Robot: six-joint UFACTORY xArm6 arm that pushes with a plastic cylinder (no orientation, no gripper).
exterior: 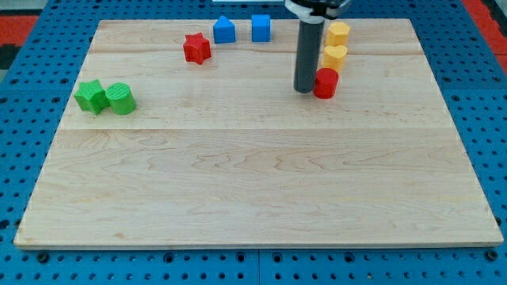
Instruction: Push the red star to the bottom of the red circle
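The red star [196,48] lies near the view's top, left of centre. The red circle [325,82] stands right of centre, just below a yellow heart [335,56]. My tip [305,90] rests on the board right against the red circle's left side. The red star is far to the left of my tip and a little higher in the view.
A yellow hexagon block [338,33] sits above the yellow heart. Two blue blocks [224,30] [261,27] stand at the view's top, right of the red star. A green star [91,96] and a green cylinder [121,98] sit at the view's left. The wooden board [253,182] lies on a blue pegboard.
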